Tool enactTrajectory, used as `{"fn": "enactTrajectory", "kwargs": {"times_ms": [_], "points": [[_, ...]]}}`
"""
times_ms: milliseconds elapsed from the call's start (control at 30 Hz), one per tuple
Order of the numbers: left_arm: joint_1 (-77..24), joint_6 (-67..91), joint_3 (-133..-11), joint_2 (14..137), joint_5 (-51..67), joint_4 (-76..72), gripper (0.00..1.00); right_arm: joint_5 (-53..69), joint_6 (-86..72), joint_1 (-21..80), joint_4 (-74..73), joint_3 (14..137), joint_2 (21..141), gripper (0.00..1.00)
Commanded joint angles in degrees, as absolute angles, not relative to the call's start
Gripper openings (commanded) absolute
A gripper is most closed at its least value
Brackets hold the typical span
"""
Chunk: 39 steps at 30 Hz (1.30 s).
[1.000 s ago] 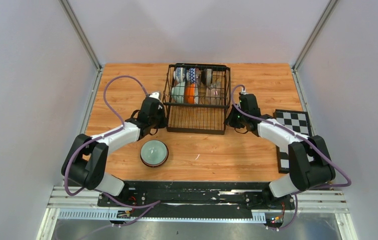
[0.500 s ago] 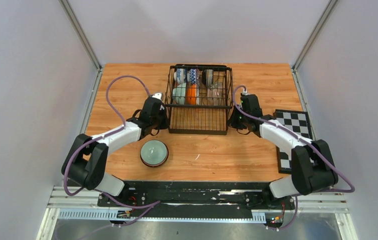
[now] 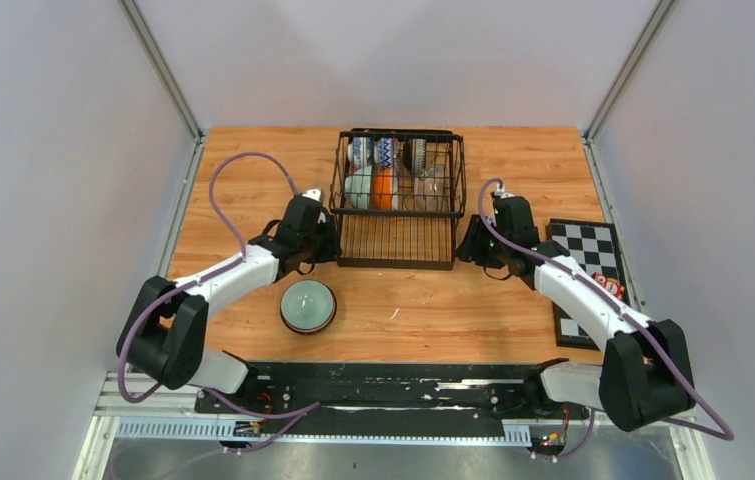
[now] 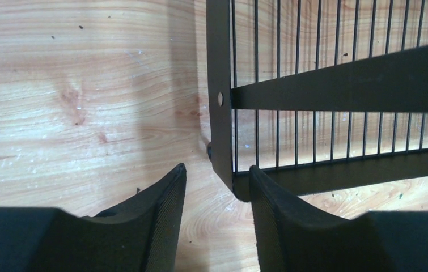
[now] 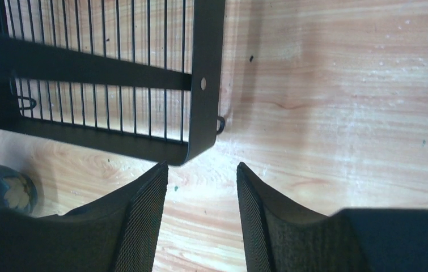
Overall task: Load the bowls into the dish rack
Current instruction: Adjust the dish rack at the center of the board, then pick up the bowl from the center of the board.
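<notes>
Left claw (image 4: 216, 170) at dish rack (image 3: 394, 240) (basket (image 3: 399, 208) rearward)

**A:** Top view: bright, even, diffuse light from above. The pale walls (image 3: 53, 200) show no hard glare. The arms (image 3: 243, 268) cast only faint, soft shadows on the table (image 3: 253, 170). The pale green bowl (image 3: 308, 305) carries a small sheen.

**B:** Left wrist view: wood washed pale toward the upper left. A soft shadow lies on the wood just left of the dish rack (image 4: 221, 85) frame. The fingers (image 4: 163, 226) read near-black, weave just legible, edges soft.

**A:** Right wrist view: similar, with a broad soft shadow right of the frame. Wood grain bows toward the edges, so lens distortion. Lower-left corner dim and blurred.
</notes>
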<state>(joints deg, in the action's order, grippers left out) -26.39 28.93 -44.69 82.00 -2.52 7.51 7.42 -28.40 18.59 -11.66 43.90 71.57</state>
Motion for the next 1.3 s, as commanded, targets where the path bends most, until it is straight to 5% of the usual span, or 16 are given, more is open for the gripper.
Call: {"fn": "enactTrajectory", "kwargs": {"times_ms": [0, 333, 667, 1267], "points": [[-26.7, 28.4, -45.3, 77.7, -5.8, 10.3, 0.51, 6.4, -27.1, 17.5, -16.3, 41.5, 66.4, 0.53], [-26.7, 29.6, -42.8, 68.4, -10.0, 15.2, 0.69, 4.7, -26.3, 17.5, -20.3, 36.7, 53.3, 0.64], [-26.7, 28.9, -41.9, 56.8, -15.8, 28.1, 0.80, 18.4, -25.2, 17.7, -19.1, 33.8, 44.5, 0.64], [-26.8, 37.7, -38.1, 44.7, -15.5, 42.1, 0.78, 7.6, -26.2, 40.6, -17.1, 39.9, 49.0, 0.61]]}}
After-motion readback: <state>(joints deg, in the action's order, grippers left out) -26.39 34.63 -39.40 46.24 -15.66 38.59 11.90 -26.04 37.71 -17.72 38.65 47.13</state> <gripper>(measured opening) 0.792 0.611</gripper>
